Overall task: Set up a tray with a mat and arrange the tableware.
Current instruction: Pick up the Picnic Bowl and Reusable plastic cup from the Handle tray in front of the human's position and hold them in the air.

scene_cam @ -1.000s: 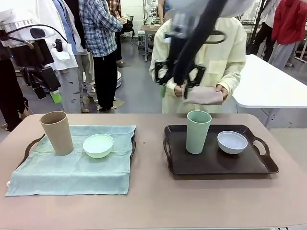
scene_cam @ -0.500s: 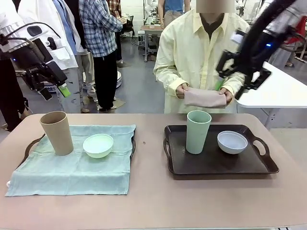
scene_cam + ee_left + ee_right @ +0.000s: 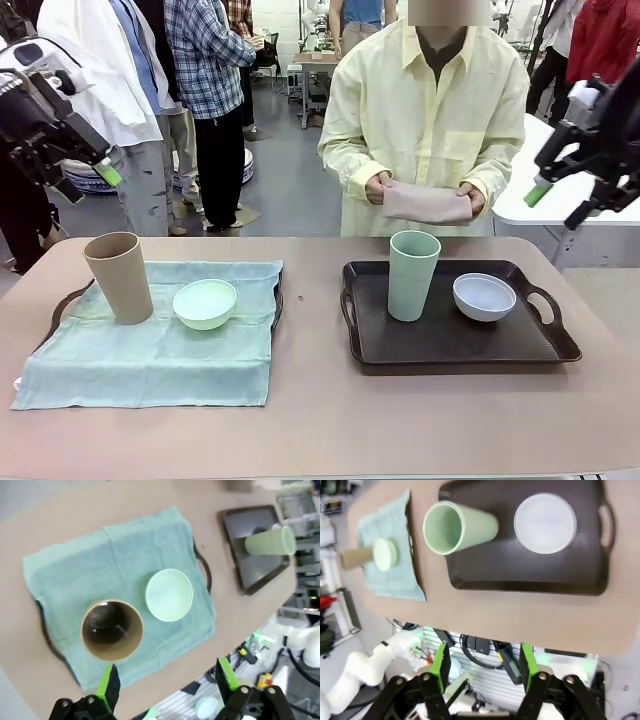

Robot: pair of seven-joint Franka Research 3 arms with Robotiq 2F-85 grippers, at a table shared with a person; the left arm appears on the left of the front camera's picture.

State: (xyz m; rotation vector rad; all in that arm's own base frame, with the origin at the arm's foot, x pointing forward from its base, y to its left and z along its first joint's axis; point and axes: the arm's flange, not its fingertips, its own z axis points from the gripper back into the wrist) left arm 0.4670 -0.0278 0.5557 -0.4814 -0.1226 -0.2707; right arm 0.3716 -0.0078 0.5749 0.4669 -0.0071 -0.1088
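A: Brown tray (image 3: 560,345) has no mat yet; sage cup (image 3: 412,275) and pale bowl (image 3: 484,296) sit on it. Person's hands (image 3: 376,187) hold the folded mat (image 3: 428,203).
B: Left gripper (image 3: 166,676), right gripper (image 3: 484,660) wide, empty. Take the mat's free edge with your right, off the hands.

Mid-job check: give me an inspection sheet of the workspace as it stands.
Surface: tan table, both trays flat on it.
Job's things: tan tumbler and mint bowl on green mat over left tray; sage tumbler and pale bowl on bare dark tray; person holds folded cloth.
Clutter: dark speck between the trays.
Grippers: left gripper and right gripper raised, open, empty.
Cables: cables below the table edge.
Surroundings: bystanders behind; white table far right.
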